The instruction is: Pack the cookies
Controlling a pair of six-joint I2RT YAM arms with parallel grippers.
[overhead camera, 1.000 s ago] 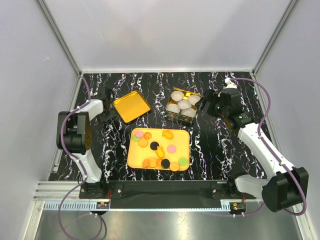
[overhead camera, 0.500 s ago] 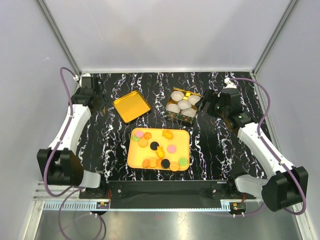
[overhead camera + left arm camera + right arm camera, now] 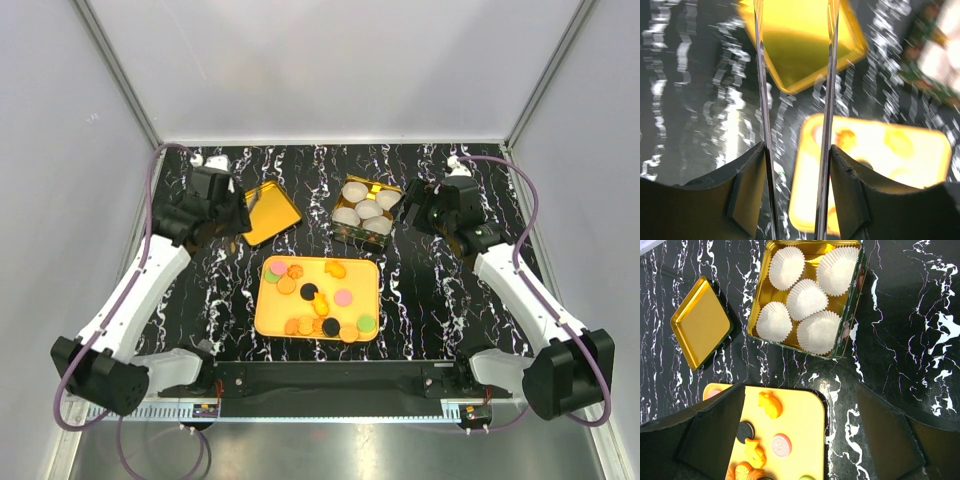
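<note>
The cookies [image 3: 318,300], small orange, black, pink and green pieces, lie on a yellow tray [image 3: 362,275] at the table's middle. In the right wrist view a pink cookie [image 3: 781,445] and a black one [image 3: 746,432] lie on that tray [image 3: 805,415]. My left gripper [image 3: 232,205] hovers at the left edge of a gold lid [image 3: 272,215], its fingers pressed on two thin metal tong blades [image 3: 761,100] with an empty gap between them. Blurred below the left gripper [image 3: 796,147] are the lid [image 3: 805,45] and the tray [image 3: 920,150]. My right gripper [image 3: 420,210] is open and empty beside the tin; in its own view the tray shows at the lower left, partly behind a finger.
A gold tin [image 3: 343,237] holding several white paper cups [image 3: 362,208] stands at the back, right of the lid; the right wrist view shows the tin [image 3: 854,315], the cups [image 3: 807,297] and the lid [image 3: 700,322]. Black marbled tabletop surrounds them, white walls on three sides.
The left arm has unfolded from the left side and swung its gripper back and right, up to the gold lid's left edge. The right arm has barely moved.
</note>
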